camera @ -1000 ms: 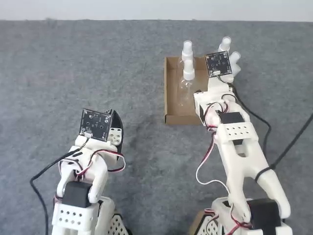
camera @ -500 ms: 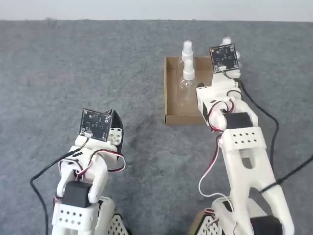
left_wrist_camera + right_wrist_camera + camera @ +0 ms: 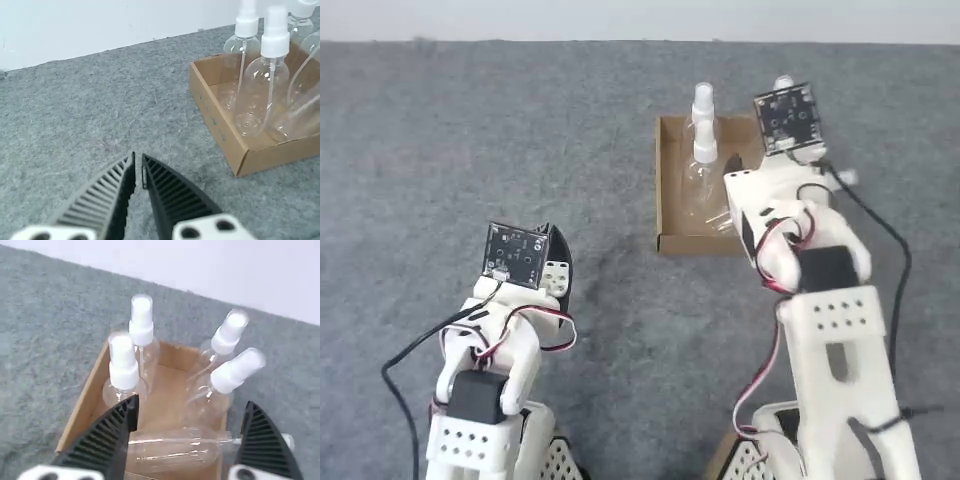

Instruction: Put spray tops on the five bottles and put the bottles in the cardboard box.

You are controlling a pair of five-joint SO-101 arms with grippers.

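All five bottles look to be in the cardboard box [image 3: 218, 131] w/ tops on, so the main risk now is undoing that. Right pincer [image 3: 191, 405] hangs just over the box, jaws spread wide, holding nothing. The lying bottle [image 3: 175, 447] is on its side across the near end of the box, below the gap between the jaws. Its spray top [image 3: 847, 178] seems to poke out over the box wall on the right, i.e. the btl prob. isn't fully seated. A nudge there could tip it out onto the desk [image 3: 520, 120] or push the light box askew. The two leaning bottles [image 3: 234, 371] stand tilted toward the far side of the box, just beside one jaw. If the arm leaves at a slant or swings sideways, that jaw could clip a top & topple them, poss. knocking the two upright bottles [image 3: 123, 367] too, since all stand close together. Clear, empty-looking, top-heavy w/ sprayers: they'd go over easily. A straight-up exit looks safest. Left pincer [image 3: 138, 157] is low over the desk, well apart from the box, jaws nearly closed w/ only a slit between, empty. No threat unless it sweeps toward the box wall.
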